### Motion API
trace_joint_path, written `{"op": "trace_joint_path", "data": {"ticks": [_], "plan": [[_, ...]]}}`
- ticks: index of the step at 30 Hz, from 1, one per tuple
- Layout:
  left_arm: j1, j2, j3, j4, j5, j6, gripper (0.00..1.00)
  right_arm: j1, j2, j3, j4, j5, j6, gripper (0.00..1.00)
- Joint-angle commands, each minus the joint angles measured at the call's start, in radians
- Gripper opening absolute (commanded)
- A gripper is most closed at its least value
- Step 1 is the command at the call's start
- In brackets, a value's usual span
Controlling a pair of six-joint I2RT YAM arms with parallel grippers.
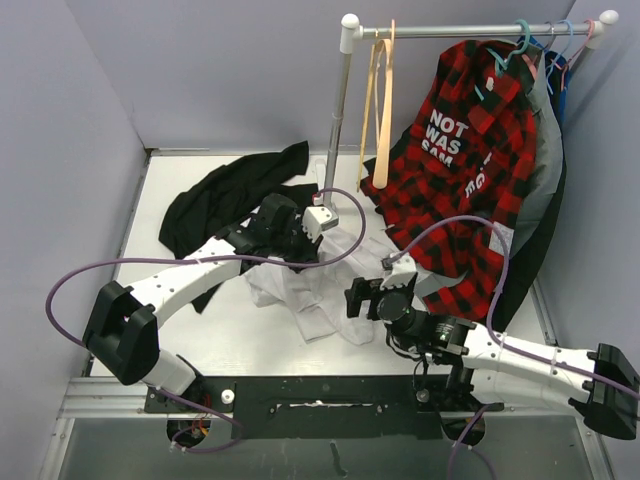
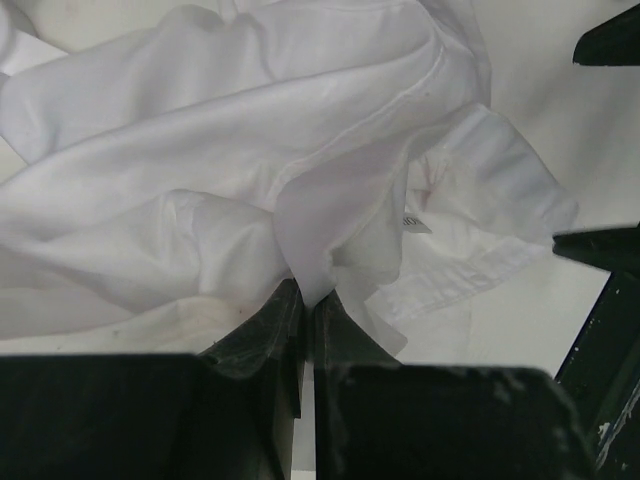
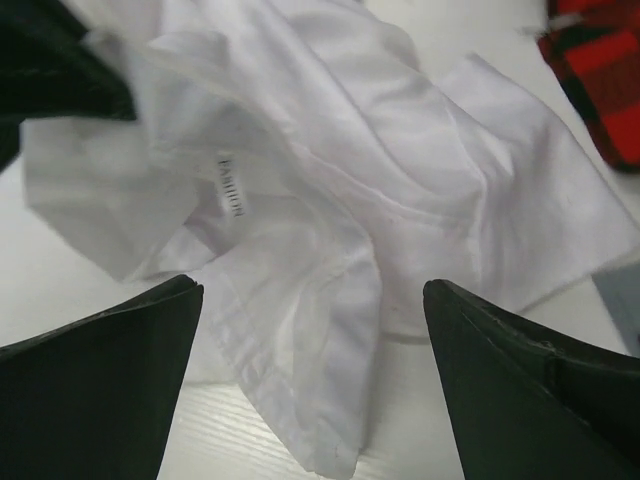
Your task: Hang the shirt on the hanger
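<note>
A crumpled white collared shirt of thin fabric [image 1: 305, 290] lies heaped on the pale surface [image 1: 230, 345] between both arms. The left pincer [image 2: 305, 305] is clamped on a fold beside the labelled neckband, and the right pincer [image 3: 312, 290] gapes wide over the cloth. The shirt looks light, limp and likely to slip, so the stitched collar band should give a firmer hold. The peach-tan plastic hanger [image 1: 381, 110] hangs well apart.

White letters "NOT WAS" stand on the plaid shirt [image 1: 500, 120]; the label [image 3: 231, 188] in the shirt [image 3: 420, 170] reads "FASHION".

Your shirt [image 2: 250, 150] thin matt white cloth, creased, stitched seams, hanger [image 1: 384, 130] smooth pale plastic by the look, rail [image 1: 450, 31] shiny metal, bench [image 1: 230, 340] smooth pale matt, your left tool [image 2: 303, 300] dull black plastic, scuffed
</note>
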Motion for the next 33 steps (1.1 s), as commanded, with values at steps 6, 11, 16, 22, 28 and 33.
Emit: {"op": "trace_joint_path", "data": {"ticks": [6, 11, 16, 22, 28, 33], "plan": [[0.011, -0.018, 0.032, 0.062, 0.001, 0.049, 0.00, -0.220, -0.033, 0.072, 0.251, -0.717, -0.931, 1.00], [0.011, -0.037, 0.022, 0.051, 0.004, 0.066, 0.00, -0.552, 0.020, 0.065, 0.413, -1.014, -0.833, 0.92], [0.012, -0.050, 0.024, 0.037, 0.016, 0.079, 0.00, -0.568, 0.159, 0.112, 0.483, -1.200, -0.814, 0.90], [0.010, -0.060, 0.024, 0.033, 0.018, 0.092, 0.00, -0.561, 0.274, 0.120, 0.581, -1.258, -0.755, 0.89], [0.008, -0.079, 0.019, 0.024, 0.055, 0.086, 0.00, -0.572, 0.358, 0.088, 0.675, -1.263, -0.753, 0.73], [0.008, -0.084, 0.023, 0.013, 0.084, 0.091, 0.00, -0.576, 0.424, 0.064, 0.747, -1.316, -0.725, 0.50]]}}
